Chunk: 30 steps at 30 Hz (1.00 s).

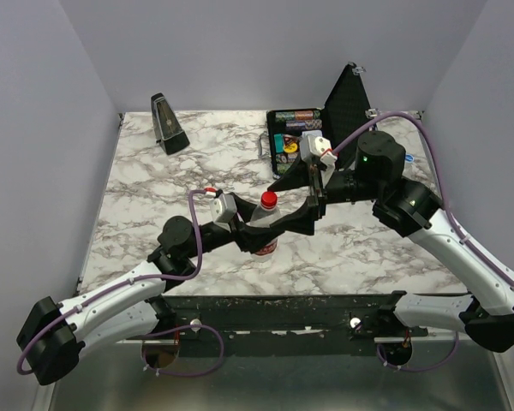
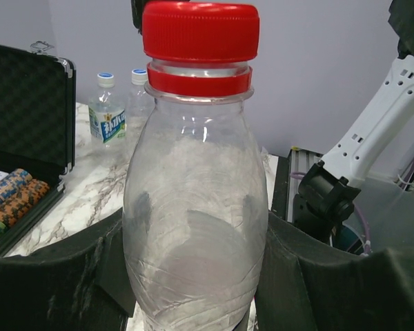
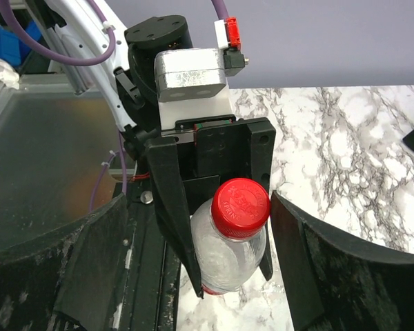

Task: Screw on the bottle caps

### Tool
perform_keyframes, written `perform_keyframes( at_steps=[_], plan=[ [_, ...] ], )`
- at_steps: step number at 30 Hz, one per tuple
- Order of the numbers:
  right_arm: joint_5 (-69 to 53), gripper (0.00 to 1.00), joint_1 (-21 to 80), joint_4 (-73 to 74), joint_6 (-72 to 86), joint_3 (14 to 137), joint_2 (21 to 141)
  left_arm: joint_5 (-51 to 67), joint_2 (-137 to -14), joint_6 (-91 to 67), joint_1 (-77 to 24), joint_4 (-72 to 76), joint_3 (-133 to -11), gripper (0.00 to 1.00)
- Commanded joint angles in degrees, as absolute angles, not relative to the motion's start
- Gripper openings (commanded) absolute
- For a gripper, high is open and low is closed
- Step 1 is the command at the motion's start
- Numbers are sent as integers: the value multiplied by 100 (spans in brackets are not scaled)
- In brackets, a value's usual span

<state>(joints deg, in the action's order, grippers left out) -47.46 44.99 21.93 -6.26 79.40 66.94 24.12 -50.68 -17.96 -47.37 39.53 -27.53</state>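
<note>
A clear plastic bottle (image 1: 262,233) is held upright above the table. My left gripper (image 1: 270,229) is shut on its body; in the left wrist view the bottle (image 2: 193,207) fills the space between the black fingers (image 2: 55,283). A red cap (image 2: 200,31) sits on its neck, with a thin clear gap above the red ring. It also shows in the top view (image 1: 269,199). My right gripper (image 3: 199,200) is open, its fingers wide on both sides of the red cap (image 3: 241,207) without touching it. Two blue caps with white tops (image 2: 105,78) sit on small bottles far back.
An open black case (image 1: 278,116) with striped poker chips (image 2: 17,193) stands at the back right, close behind my right gripper. A black metronome (image 1: 169,124) stands at the back left. The table's front edge and metal rail (image 3: 152,276) lie below the bottle in the top view.
</note>
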Motion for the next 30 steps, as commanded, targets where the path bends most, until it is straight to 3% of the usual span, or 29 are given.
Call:
perform_keyframes(
  at_steps=[1, 13, 23, 30],
  plan=[
    [-5194, 89, 4526, 2118, -440, 7787, 6513, 1733, -4966, -1819, -4737, 3736, -2865, 27],
    [-5160, 87, 4526, 2855, -623, 7927, 6399, 1037, -4729, -1811, -4623, 3147, -2839, 25],
    [-4053, 85, 4509, 3946, -1502, 8736, 6618, 2433, -4798, -1626, -4579, 3199, -2856, 25],
    [-3928, 83, 4465, 4227, -2038, 9114, 6917, 3251, -4957, -1389, -4579, 3103, -3067, 25]
  ],
)
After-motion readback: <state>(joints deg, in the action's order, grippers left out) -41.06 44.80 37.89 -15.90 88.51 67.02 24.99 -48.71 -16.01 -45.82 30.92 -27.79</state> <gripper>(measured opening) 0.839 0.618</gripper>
